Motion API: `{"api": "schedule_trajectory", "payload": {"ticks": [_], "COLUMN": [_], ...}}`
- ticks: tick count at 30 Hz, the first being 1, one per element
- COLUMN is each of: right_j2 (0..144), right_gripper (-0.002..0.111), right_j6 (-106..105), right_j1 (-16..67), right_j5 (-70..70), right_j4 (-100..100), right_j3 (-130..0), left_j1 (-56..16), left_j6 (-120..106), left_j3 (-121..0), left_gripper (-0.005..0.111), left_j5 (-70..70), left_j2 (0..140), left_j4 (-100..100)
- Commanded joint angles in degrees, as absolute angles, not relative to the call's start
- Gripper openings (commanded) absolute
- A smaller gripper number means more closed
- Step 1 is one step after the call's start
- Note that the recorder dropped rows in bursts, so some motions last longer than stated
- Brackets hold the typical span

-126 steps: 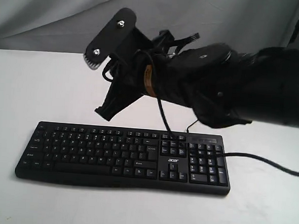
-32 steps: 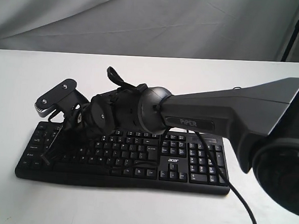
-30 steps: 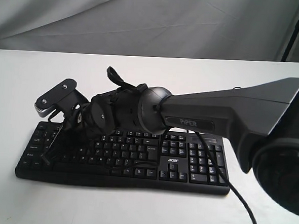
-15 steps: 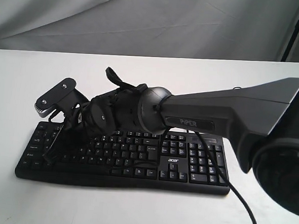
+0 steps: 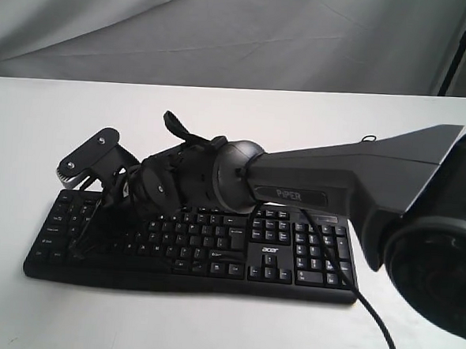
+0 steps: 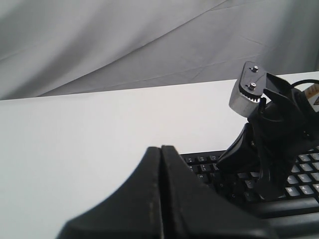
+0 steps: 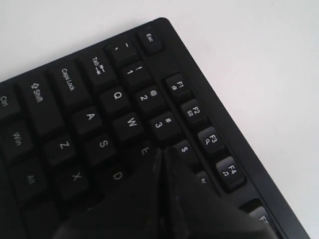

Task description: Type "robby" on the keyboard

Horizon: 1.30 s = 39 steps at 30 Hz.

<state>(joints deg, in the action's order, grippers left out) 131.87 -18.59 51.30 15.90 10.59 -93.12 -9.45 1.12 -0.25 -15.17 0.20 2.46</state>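
Observation:
The black keyboard (image 5: 213,244) lies flat on the white table (image 5: 244,128), number pad and "acer" logo toward its right end. My right gripper (image 5: 78,248) reaches across to the keyboard's left part, shut, fingers slanting down onto the letter rows. In the right wrist view its tips (image 7: 163,149) meet between the E key and the 4 key of the keyboard (image 7: 89,119), covering the keys beneath. My left gripper (image 6: 160,148) is shut on nothing, off the keyboard's left end; it does not show in the exterior view. From there the right gripper (image 6: 222,159) shows over the keyboard (image 6: 204,167).
The right arm's long grey forearm (image 5: 352,170) stretches over the keyboard's right half. A thin black cable (image 5: 374,325) hangs from the right arm across the keyboard's right part toward the table's front. Grey cloth (image 5: 226,32) hangs behind the table.
Four seconds ago the right gripper hung high above the keyboard's middle; it has come down over the left keys. In the last half second its wrist shifted slightly.

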Motion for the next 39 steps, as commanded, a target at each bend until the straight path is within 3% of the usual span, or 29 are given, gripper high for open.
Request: {"api": "schedule_trajectory", "payload": {"ticks": [1,19,31,39], "right_j2": [131.8,132.9,124.8,119.1], "right_gripper": [0.000,0.000,0.000,0.000], "right_j6": [-18.4,-18.1,-17.9,-18.0], "right_j1": [51.2,51.2,50.6,47.5], "right_j5": [15.9,15.8,18.3,9.1], "right_j4": [9.5,9.0,9.0,9.0], "right_j3": [-93.1,-93.1,-92.8,-78.7], "left_j1": [-9.8,-9.8,-9.8,-9.8], "left_j6": [1.3,1.3,1.3,1.3], "left_j3": [0.0,0.0,0.0,0.0], "left_gripper": [0.000,0.000,0.000,0.000], "left_j5": [-14.9,-14.9,-14.9,-14.9], "left_j2": [0.0,0.0,0.0,0.0], "left_j4": [2.7,2.7,2.7,2.7]}}
